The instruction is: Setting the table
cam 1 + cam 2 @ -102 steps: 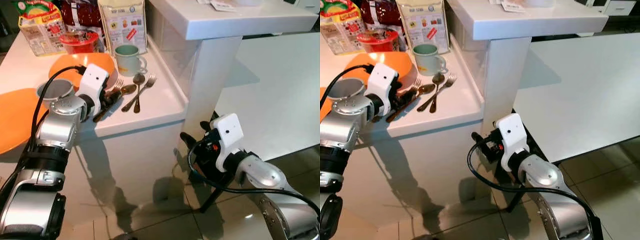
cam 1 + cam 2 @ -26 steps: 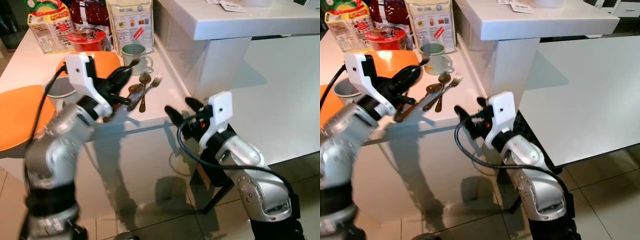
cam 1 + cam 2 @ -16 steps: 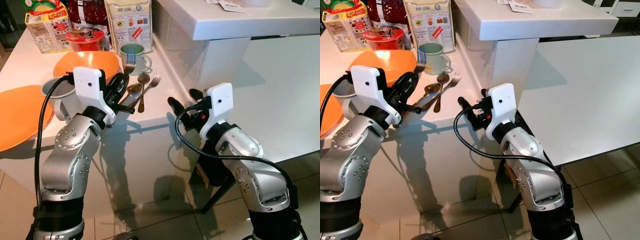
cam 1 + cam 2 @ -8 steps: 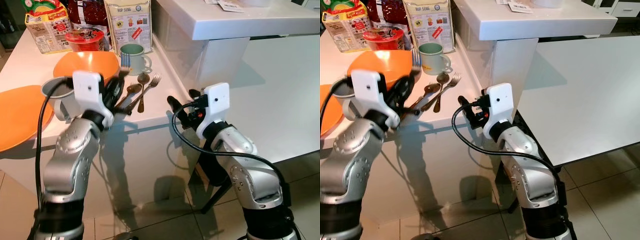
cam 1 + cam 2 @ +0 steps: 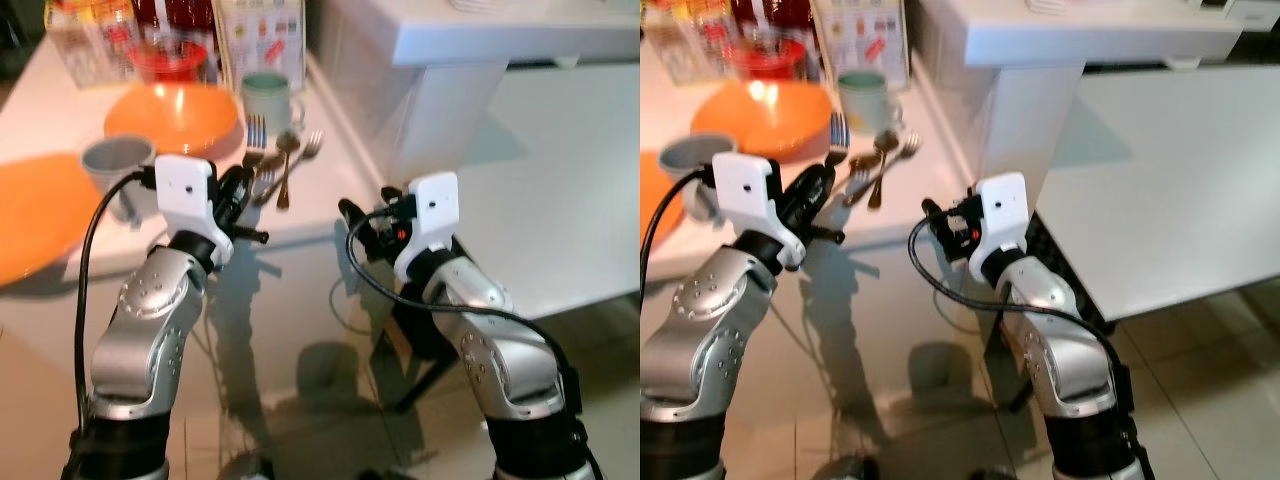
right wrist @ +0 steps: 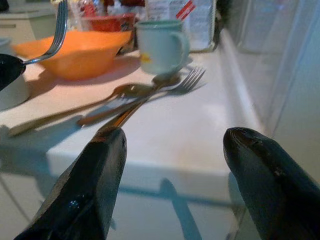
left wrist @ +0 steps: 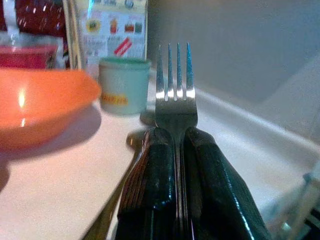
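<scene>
The fork [image 7: 175, 95] stands upright, pinched in the left hand [image 7: 176, 150].

Bright, glary counter – eye views motion-blurred, wrist views dim.

two forks [image 5: 256, 131] [image 5: 306, 144], two spoons [image 5: 286, 148] [image 6: 125, 91], two mugs [image 5: 266, 95] [image 5: 118, 160]

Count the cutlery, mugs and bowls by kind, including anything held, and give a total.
Forks: 2, one held by the left gripper
Spoons: 2
Mugs: 2
Bowls: 1
Total: 7
</scene>
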You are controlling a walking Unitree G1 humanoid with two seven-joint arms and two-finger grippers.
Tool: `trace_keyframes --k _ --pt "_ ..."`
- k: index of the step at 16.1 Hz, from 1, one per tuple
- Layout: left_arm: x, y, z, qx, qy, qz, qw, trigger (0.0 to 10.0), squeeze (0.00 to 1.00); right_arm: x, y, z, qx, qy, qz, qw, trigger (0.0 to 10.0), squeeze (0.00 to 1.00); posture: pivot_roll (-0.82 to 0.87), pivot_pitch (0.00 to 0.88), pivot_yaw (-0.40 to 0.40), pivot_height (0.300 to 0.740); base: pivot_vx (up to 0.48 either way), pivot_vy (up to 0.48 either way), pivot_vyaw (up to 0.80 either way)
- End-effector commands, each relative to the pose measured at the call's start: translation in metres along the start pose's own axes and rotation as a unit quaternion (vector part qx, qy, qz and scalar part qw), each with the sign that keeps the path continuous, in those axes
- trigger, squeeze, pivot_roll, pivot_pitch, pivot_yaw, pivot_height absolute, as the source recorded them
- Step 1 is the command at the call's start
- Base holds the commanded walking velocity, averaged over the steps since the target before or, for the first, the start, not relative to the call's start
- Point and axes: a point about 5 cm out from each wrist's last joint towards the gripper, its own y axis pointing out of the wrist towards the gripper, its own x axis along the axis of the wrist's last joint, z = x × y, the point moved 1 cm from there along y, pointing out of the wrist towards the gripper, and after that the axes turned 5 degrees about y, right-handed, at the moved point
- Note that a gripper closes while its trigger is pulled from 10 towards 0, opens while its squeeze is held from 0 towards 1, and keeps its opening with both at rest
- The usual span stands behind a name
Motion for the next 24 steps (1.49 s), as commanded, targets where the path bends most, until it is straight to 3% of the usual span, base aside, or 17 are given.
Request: trace_keyframes --k 1,8,15,24 --pt "0.002 -0.001 -0.001 0.003 0.009 -0.002 1.0 10.0 0.0 -0.001 -0.002 -0.004 -0.008 0.0 0.005 1.0 10.0 0.0 0.07 0.0 -0.043 0.74 -0.27 0.0 0.0" --pt "-0.003 -0.002 -0.002 0.015 0.031 0.006 0.999 10.0 0.0 -0.001 -0.003 -0.01 -0.018 0.003 0.005 1.0 10.0 0.0 0.06 0.0 -0.054 0.74 -0.037 0.0 0.0" --pt "-0.002 0.008 -0.008 0.015 0.054 0.008 0.998 10.0 0.0 0.002 -0.002 -0.02 -0.047 0.0 -0.002 0.999 10.0 0.0 0.05 0.0 -0.044 0.74 0.0 -0.034 0.0" --pt "-0.007 0.014 -0.008 0.026 0.066 0.014 0.997 10.0 0.0 0.002 -0.003 -0.029 -0.077 -0.014 -0.003 0.997 10.0 0.0 0.04 0.0 -0.032 0.74 0.0 -0.217 0.0"
